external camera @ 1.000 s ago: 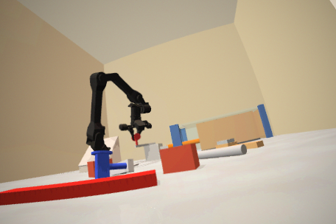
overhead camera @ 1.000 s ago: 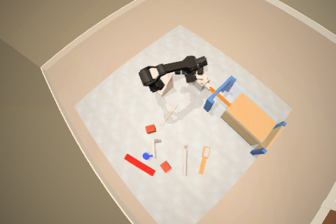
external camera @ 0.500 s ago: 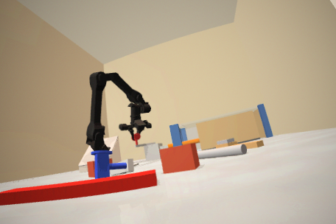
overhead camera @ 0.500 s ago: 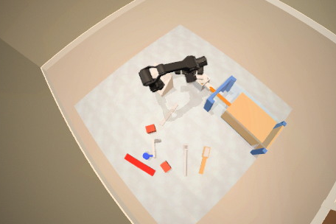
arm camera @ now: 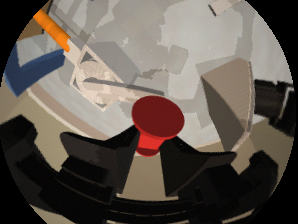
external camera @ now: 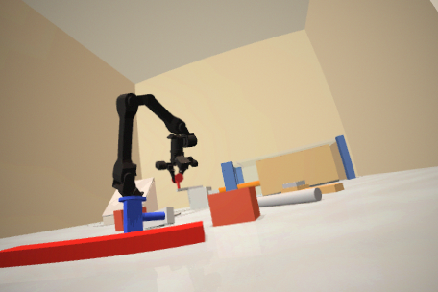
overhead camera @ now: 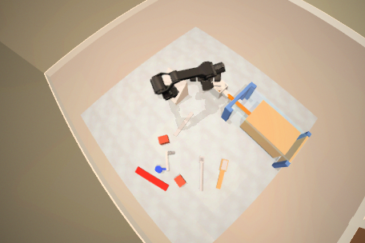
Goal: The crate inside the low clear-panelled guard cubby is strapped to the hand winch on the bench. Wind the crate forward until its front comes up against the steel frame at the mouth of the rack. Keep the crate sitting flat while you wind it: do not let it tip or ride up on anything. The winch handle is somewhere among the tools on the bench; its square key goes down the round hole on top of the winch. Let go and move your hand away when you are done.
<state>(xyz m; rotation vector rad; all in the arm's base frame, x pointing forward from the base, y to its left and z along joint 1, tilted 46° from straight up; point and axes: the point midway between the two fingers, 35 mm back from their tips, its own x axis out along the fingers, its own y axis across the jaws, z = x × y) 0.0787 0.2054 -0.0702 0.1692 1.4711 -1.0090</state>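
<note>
The winch handle's red knob (external camera: pixel 179 178) (arm camera: pixel 158 117) stands up from a thin grey crank arm (arm camera: pixel 122 87) lying over the top of the pale winch (overhead camera: pixel 220 89) (external camera: pixel 199 198) (arm camera: pixel 95 77). My gripper (arm camera: pixel 150 125) is shut on the knob's narrow stem, below its wide cap. The handle's key is hidden. An orange strap (overhead camera: pixel 240 105) (external camera: pixel 248 184) (arm camera: pixel 52 30) runs from the winch through the blue frame (overhead camera: pixel 238 102) (external camera: pixel 229 177) to the tan crate (overhead camera: pixel 274 128) (external camera: pixel 298 168). The crate looks flat inside the clear-panelled cubby, with a gap between its front and the frame.
A pale wedge (overhead camera: pixel 182 93) (arm camera: pixel 227 100) stands near the arm base. Elsewhere lie a thin pale strip (overhead camera: pixel 183 125), two red blocks (overhead camera: pixel 163 140) (overhead camera: pixel 180 181), a red bar (overhead camera: pixel 151 178), a blue-knobbed crank (overhead camera: pixel 167 161), a grey rod (overhead camera: pixel 201 176) and an orange paddle (overhead camera: pixel 221 178).
</note>
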